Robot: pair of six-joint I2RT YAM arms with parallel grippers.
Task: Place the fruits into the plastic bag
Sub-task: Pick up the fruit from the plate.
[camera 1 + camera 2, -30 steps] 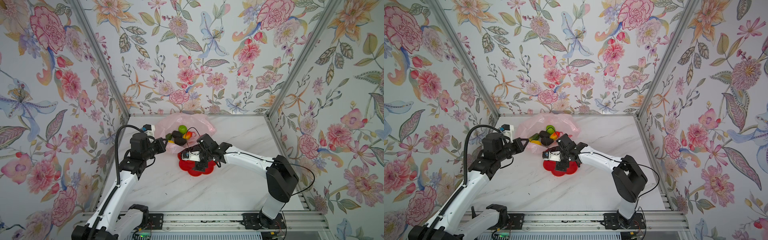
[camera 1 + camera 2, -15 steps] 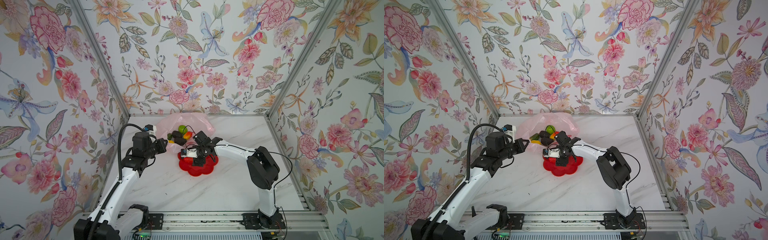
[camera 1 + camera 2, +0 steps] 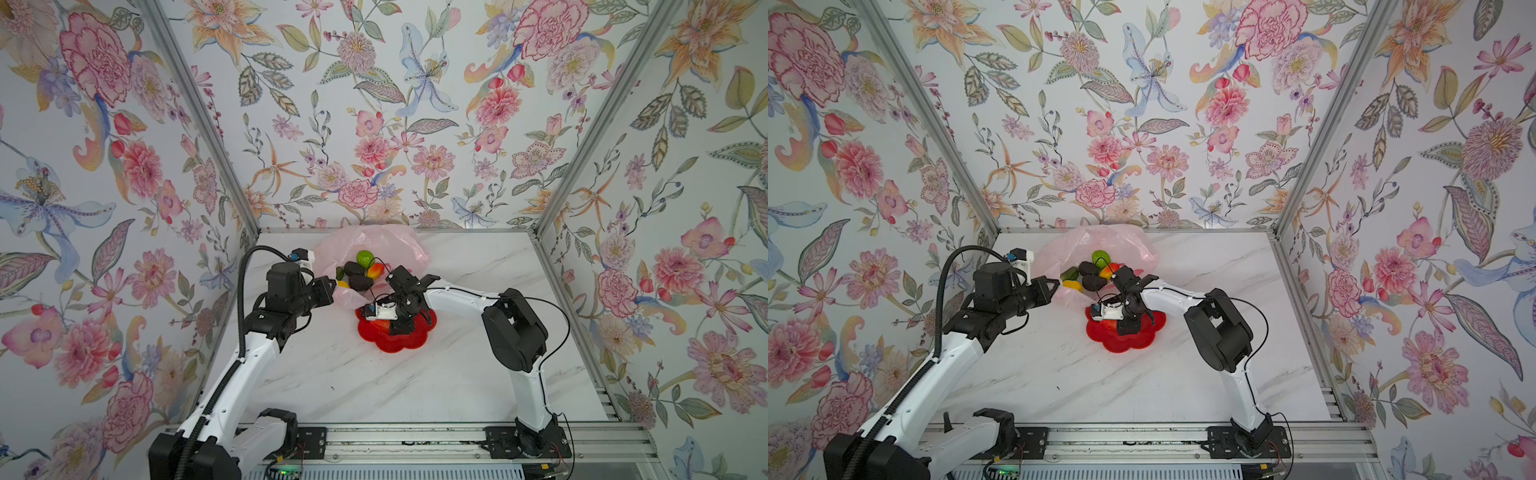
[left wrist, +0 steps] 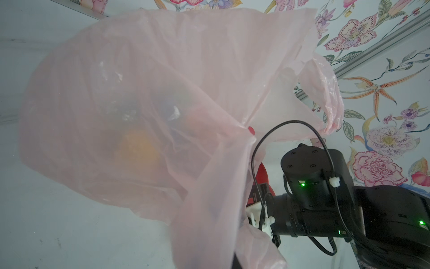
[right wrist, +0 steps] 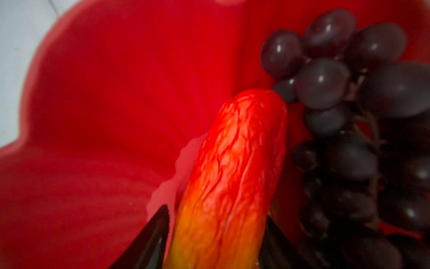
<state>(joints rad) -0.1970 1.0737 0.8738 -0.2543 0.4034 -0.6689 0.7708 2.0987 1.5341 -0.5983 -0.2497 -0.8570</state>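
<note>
Pink bag (image 3: 386, 243) pinched by left fingers (image 3: 329, 286); right fingers (image 5: 151, 233) flank long red fruit (image 5: 232, 163) on plate (image 5: 104, 93), grip unconfirmed.

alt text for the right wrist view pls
A red-orange long fruit lies on a red plate between the dark fingertips of the open right claw. A purple grape bunch sits beside its tip.

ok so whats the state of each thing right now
plastic bag, mouth held open, fruits inside
left gripper, shut on the bag's edge
right gripper, open around the red long fruit
red long fruit, lying on the red plate
grape bunch, on the plate, not gripped
</note>
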